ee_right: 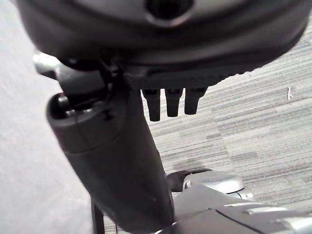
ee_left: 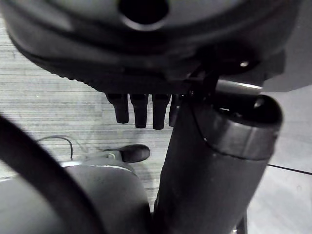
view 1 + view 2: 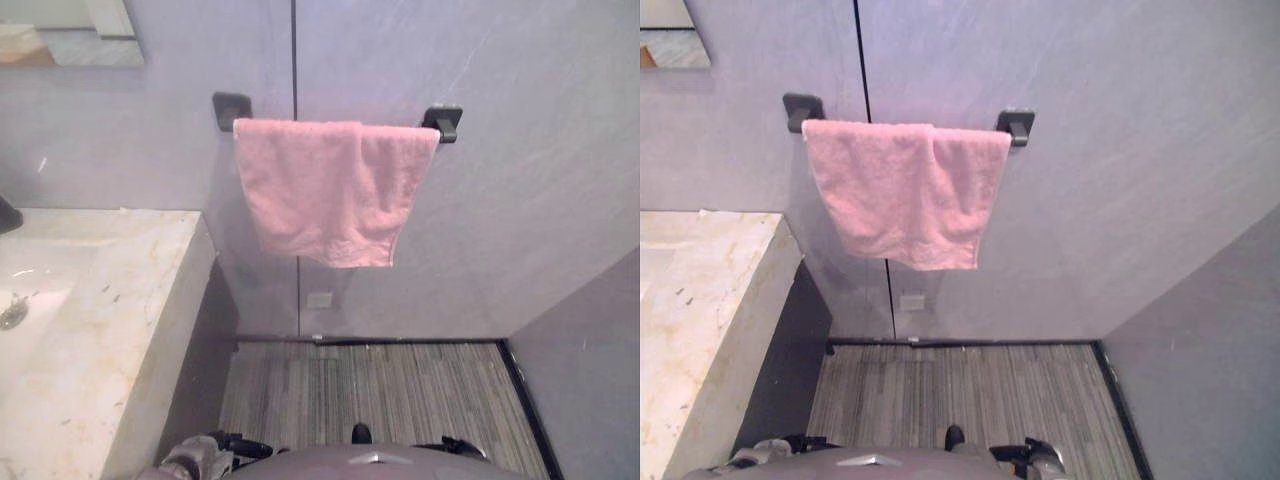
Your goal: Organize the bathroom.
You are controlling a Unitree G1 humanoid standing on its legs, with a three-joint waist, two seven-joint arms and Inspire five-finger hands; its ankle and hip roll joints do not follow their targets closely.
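No readable text, labels, numbers or signs anywhere.

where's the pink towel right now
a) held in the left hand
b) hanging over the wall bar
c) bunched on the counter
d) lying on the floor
b: the towel is draped over the dark bar on the wall, above the floor and to the right of the counter; both hands hang low with straight fingers and hold nothing.

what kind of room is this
Most likely a bathroom: a pink towel hangs over a wall rail, beside a marble counter with a sink.
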